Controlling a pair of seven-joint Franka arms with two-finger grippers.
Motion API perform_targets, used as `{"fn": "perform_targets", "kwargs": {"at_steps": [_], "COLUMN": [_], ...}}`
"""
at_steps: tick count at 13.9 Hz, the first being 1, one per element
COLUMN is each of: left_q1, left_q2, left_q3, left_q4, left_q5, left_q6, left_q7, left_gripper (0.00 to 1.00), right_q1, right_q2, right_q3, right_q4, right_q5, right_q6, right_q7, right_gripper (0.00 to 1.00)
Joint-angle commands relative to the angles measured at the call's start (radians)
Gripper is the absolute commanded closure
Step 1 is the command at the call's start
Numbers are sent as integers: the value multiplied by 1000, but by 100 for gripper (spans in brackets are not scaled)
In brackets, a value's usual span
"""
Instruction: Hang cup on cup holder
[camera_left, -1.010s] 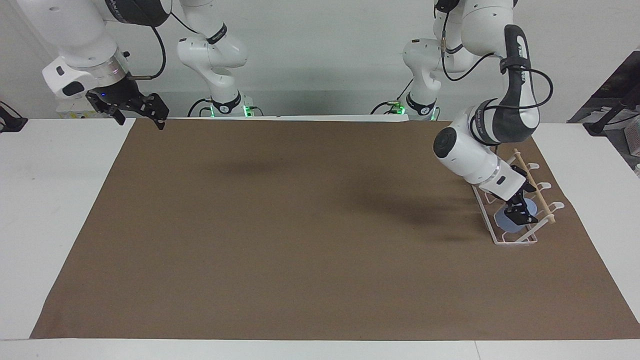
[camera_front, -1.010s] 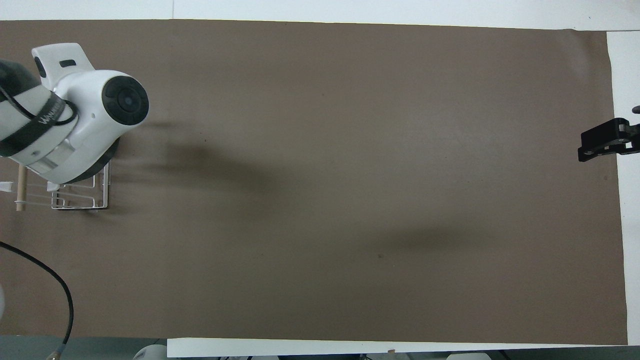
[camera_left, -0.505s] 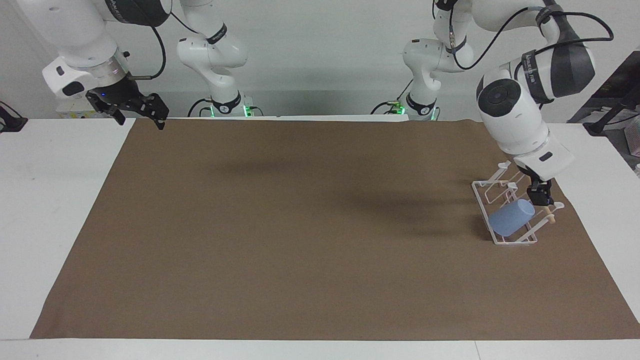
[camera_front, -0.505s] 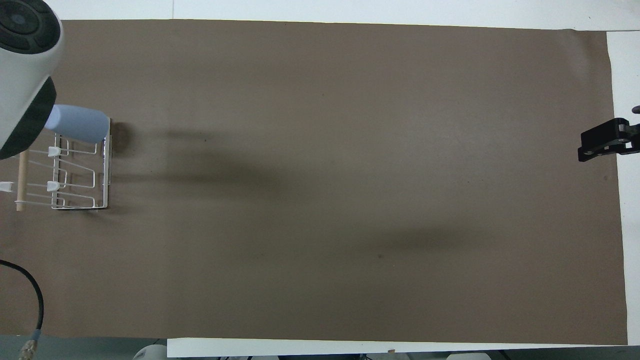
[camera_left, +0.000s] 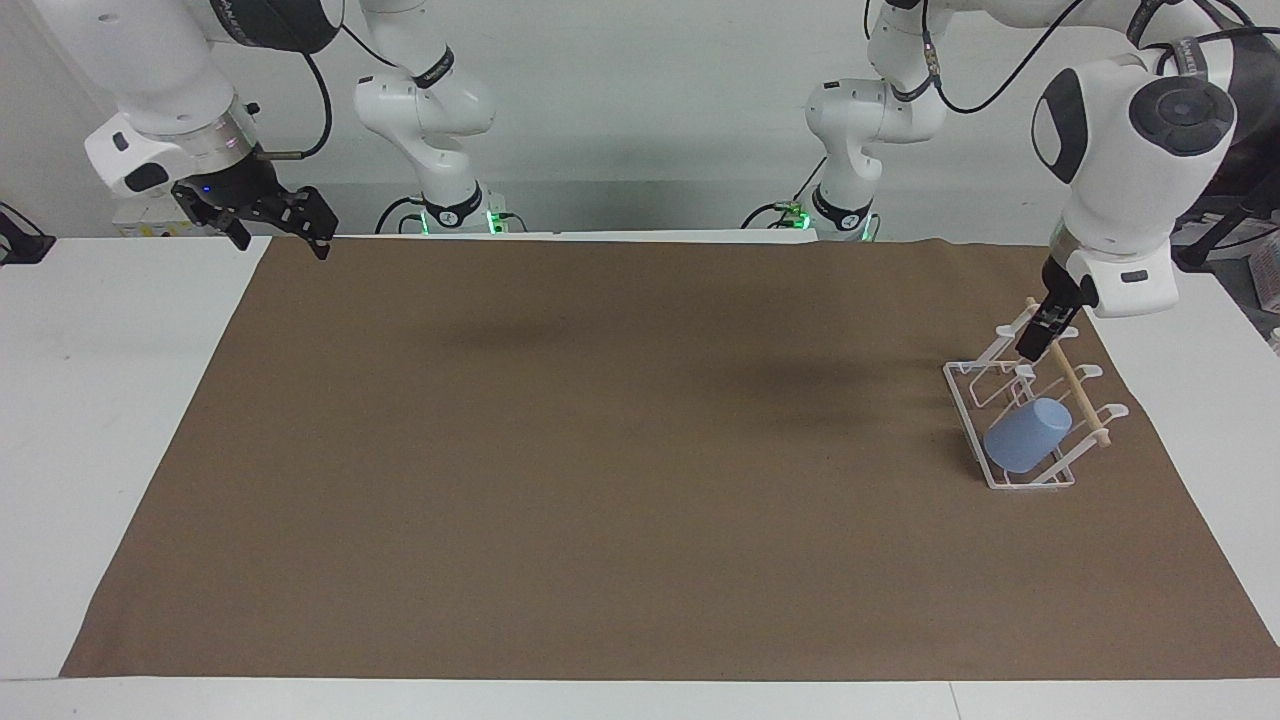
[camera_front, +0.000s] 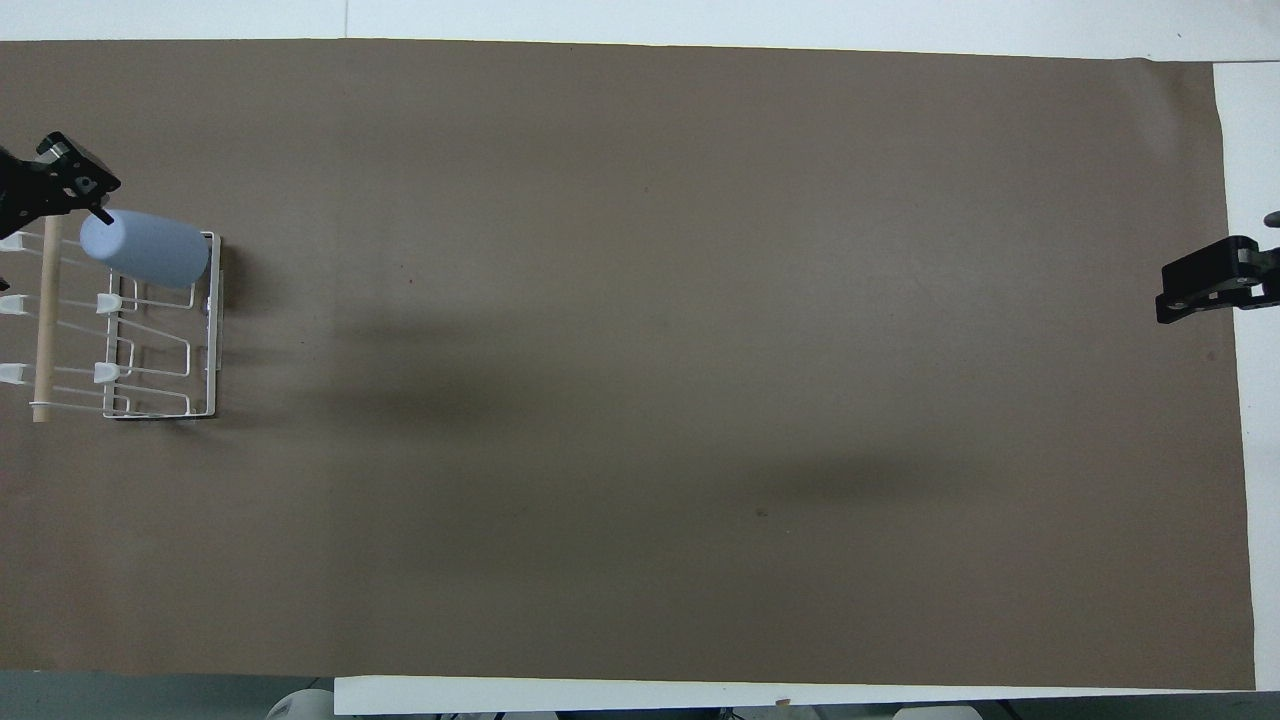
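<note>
The light-blue cup (camera_left: 1027, 436) (camera_front: 145, 248) hangs tilted on a slanted prong of the white wire cup holder (camera_left: 1030, 485) (camera_front: 160, 412), at the holder's end farther from the robots. A wooden dowel (camera_left: 1085, 400) (camera_front: 44, 330) runs along the holder's top. My left gripper (camera_left: 1032, 347) (camera_front: 70, 190) hovers above the holder, open and holding nothing, clear of the cup. My right gripper (camera_left: 275, 225) (camera_front: 1195, 290) waits open over the mat's edge at the right arm's end of the table.
A brown mat (camera_left: 600, 450) covers most of the white table (camera_left: 100, 400). The holder stands on it toward the left arm's end. A black object (camera_left: 20, 245) sits at the table's edge by the right arm.
My left gripper has let go of the cup and risen away from the holder. The cup stays hanging on its prong. The right arm has not moved.
</note>
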Motion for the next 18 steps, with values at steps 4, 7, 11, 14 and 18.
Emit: {"fn": "perform_targets", "kwargs": {"at_steps": [4, 7, 11, 14, 18], "left_q1": [63, 78, 73, 75, 50], "left_q2": [-13, -15, -16, -87, -160], "left_q3": [-3, -3, -8, -8, -17], "left_q4": [0, 31, 123, 6, -145], "left_q5": [-103, -186, -259, -255, -149], "left_q6": [-46, -41, -38, 2, 88], "left_q7": [537, 727, 645, 630, 627], "left_gripper": [0, 0, 0, 0, 0], "right_q1": [-3, -3, -3, -3, -3], "right_q2": [-15, -13, -15, -15, -15], "right_q3": [3, 3, 3, 3, 3], "right_q4": [-16, -16, -16, -16, -16], "right_q5": [4, 4, 4, 4, 4], "right_q6": [-5, -5, -6, -6, -6], "right_q7": [-18, -18, -18, -18, -18], "right_gripper": [0, 0, 0, 0, 0]}}
